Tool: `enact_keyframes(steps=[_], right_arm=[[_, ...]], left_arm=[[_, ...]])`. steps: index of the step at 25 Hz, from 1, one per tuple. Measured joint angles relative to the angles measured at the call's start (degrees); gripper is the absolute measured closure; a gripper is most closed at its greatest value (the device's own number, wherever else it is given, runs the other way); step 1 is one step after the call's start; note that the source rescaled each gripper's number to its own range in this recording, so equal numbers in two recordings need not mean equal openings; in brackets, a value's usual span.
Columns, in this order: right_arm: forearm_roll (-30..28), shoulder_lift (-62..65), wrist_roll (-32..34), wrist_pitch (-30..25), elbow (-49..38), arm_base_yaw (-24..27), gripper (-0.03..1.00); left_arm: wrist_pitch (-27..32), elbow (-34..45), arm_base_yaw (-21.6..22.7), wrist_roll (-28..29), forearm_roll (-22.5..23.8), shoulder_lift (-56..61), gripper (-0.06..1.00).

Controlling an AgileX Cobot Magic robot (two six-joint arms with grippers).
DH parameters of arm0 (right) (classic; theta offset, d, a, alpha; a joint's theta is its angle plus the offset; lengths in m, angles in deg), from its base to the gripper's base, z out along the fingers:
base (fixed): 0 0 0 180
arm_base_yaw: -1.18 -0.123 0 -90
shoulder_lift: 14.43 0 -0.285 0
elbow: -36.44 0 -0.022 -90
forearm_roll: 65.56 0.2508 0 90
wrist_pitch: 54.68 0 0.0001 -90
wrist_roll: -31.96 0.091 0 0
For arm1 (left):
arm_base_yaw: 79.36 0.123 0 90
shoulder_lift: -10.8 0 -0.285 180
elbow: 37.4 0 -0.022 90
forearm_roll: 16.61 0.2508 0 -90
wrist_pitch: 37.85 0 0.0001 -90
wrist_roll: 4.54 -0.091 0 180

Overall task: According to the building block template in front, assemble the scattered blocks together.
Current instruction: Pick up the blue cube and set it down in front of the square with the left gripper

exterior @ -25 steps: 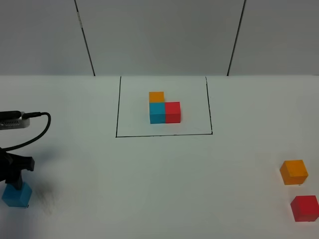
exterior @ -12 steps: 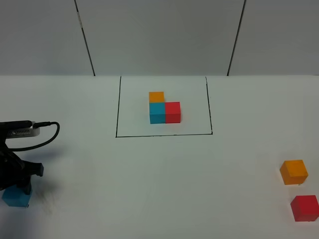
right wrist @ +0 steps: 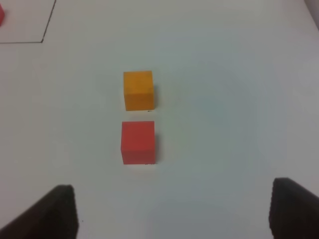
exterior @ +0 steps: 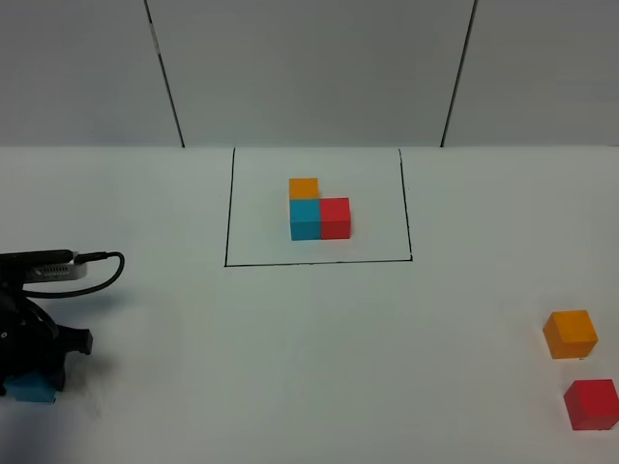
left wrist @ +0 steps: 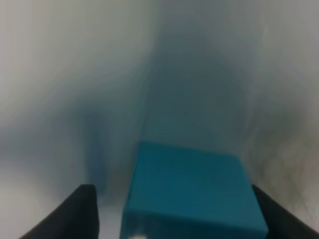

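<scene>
The template is an L of orange, cyan-blue (exterior: 306, 218) and red cubes inside a thin black rectangle (exterior: 229, 208) at the middle back. The loose cyan-blue cube (exterior: 27, 390) lies at the front left. My left gripper (exterior: 35, 372) is low over it and hides most of it. In the left wrist view this cube (left wrist: 192, 191) sits between the fingers (left wrist: 75, 211) of the open left gripper (left wrist: 174, 216), with a gap on one side. The loose orange cube (exterior: 570, 333) and red cube (exterior: 591, 403) lie at the front right. My right gripper (right wrist: 174, 214) is open above them, with both cubes (right wrist: 138, 89) (right wrist: 138, 142) ahead of it.
A black cable (exterior: 97, 275) loops from the left arm over the table. A corner of the black rectangle (right wrist: 47, 27) shows in the right wrist view. Two dark vertical seams (exterior: 164, 72) run down the back wall.
My left gripper has dropped lower and shifted slightly right over the cyan-blue cube, which it now covers more. The cubes have not moved.
</scene>
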Motion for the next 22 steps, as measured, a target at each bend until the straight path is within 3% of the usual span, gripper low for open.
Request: enact_keyframes(steps=[3, 8, 14, 16, 22], right_arm=[[0.0, 0.0, 0.0, 0.0, 0.0, 0.0, 0.35], [0.0, 0.0, 0.0, 0.0, 0.0, 0.0, 0.35], [0.0, 0.0, 0.0, 0.0, 0.0, 0.0, 0.35], [0.0, 0.0, 0.0, 0.0, 0.0, 0.0, 0.35], [0.0, 0.0, 0.0, 0.0, 0.0, 0.0, 0.35]], left_arm=[[0.0, 0.0, 0.0, 0.0, 0.0, 0.0, 0.94], [0.0, -0.3, 0.0, -0.3, 0.8, 0.0, 0.94], [4.9, -7.0, -2.7, -7.7, 1.1, 4.4, 0.94], [7.5, -11.7, -5.6, -14.1, 0.2, 6.6, 0.94], [20.0, -23.7, -18.1, -47.4, -8.5, 7.4, 0.94]])
